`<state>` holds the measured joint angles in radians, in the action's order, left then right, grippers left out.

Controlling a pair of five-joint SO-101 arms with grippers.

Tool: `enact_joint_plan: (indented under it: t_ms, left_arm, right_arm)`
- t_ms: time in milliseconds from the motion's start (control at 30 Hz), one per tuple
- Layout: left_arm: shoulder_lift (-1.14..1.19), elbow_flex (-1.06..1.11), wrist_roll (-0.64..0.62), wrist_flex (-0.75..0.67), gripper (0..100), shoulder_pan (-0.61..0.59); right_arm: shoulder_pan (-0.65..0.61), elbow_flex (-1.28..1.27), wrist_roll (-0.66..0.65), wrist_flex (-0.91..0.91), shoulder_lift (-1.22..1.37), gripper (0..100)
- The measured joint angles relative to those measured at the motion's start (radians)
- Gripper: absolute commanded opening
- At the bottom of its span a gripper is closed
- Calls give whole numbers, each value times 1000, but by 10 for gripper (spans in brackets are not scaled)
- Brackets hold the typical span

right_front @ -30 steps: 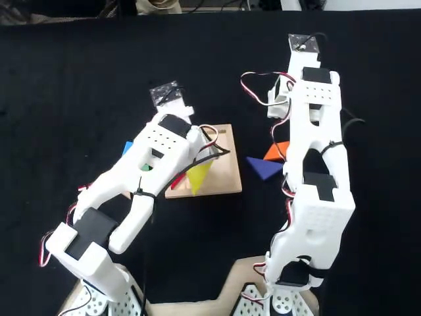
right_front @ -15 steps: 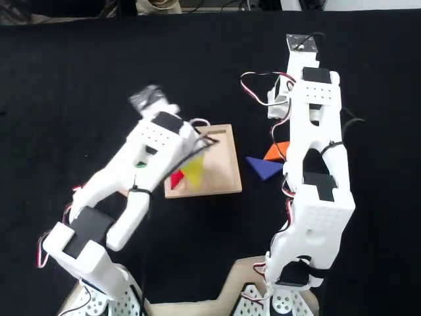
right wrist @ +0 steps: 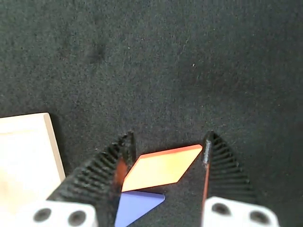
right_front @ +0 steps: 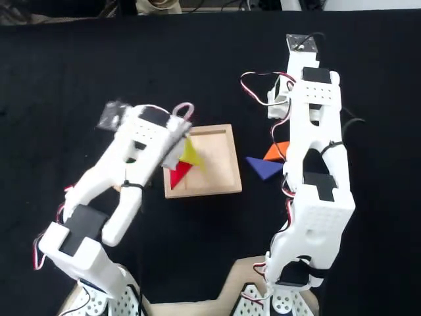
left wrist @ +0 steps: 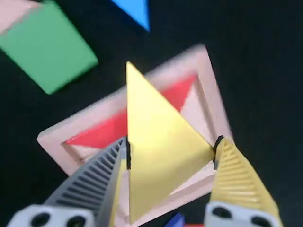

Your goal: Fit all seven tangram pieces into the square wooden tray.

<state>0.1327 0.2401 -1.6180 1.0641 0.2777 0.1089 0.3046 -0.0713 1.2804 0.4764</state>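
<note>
My left gripper (left wrist: 171, 142) is shut on a yellow triangle (left wrist: 161, 146), gripped by its edges and held above the square wooden tray (left wrist: 208, 85). A red triangle (left wrist: 109, 132) lies flat inside the tray. In the high view the yellow triangle (right_front: 191, 153) hangs over the tray's (right_front: 220, 158) left half, just behind the red triangle (right_front: 179, 172). My right gripper (right wrist: 168, 137) is open, low over the black table, its fingers either side of an orange parallelogram (right wrist: 161, 168). A dark blue triangle (right wrist: 137, 208) touches the parallelogram's near side.
A green square (left wrist: 47, 47) and a light blue triangle (left wrist: 135, 10) lie on the black cloth beyond the tray's left side. The orange piece (right_front: 276, 150) and dark blue triangle (right_front: 263, 166) sit right of the tray, partly under the right arm (right_front: 316, 131).
The left arm has swung left and back, carrying the yellow triangle from the tray's front edge toward its left middle. The red triangle is now less covered. The right arm has not moved.
</note>
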Motion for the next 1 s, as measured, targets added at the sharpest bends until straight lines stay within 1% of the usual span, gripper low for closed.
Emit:
enact_joint_plan:
  t_ms: [67, 133, 200, 233, 267, 333, 433, 467, 500, 633, 833, 900, 967, 1000]
  left_arm:
    - [3, 0, 2, 0, 228, 5]
    - [5, 0, 32, 0, 229, 20]
    - [5, -2, 101, 0, 241, 49]
    - [5, -2, 143, 0, 268, 68]
    - [5, -2, 176, 0, 311, 89]
    - [5, -2, 242, 0, 442, 126]
    - [5, -2, 273, -2, 660, 146]
    - [5, -2, 275, -2, 690, 146]
    - [5, -2, 275, -2, 688, 143]
    - [5, -2, 272, -2, 625, 143]
    - [5, -2, 272, -2, 617, 140]
    - [5, -3, 272, 5, 615, 112]
    - [5, -35, 275, 63, 615, 60]
    - [-3, -63, 298, 112, 615, 31]
  right_arm:
    - [0, 0, 0, 0, 0, 233]
    - [0, 0, 0, 0, 0, 233]
    - [0, 0, 0, 0, 0, 233]
    - [0, 0, 0, 0, 0, 233]
    - [0, 0, 0, 0, 0, 233]
    - [0, 0, 0, 0, 0, 233]
    - [0, 0, 0, 0, 0, 233]
    - [0, 0, 0, 0, 0, 233]
    - [0, 0, 0, 0, 0, 233]
    - [0, 0, 0, 0, 0, 233]
    - [0, 0, 0, 0, 0, 227]
    - [0, 0, 0, 0, 0, 186]
    - [2, 0, -15, 0, 0, 129]
    - [5, 0, -40, 0, 0, 104]
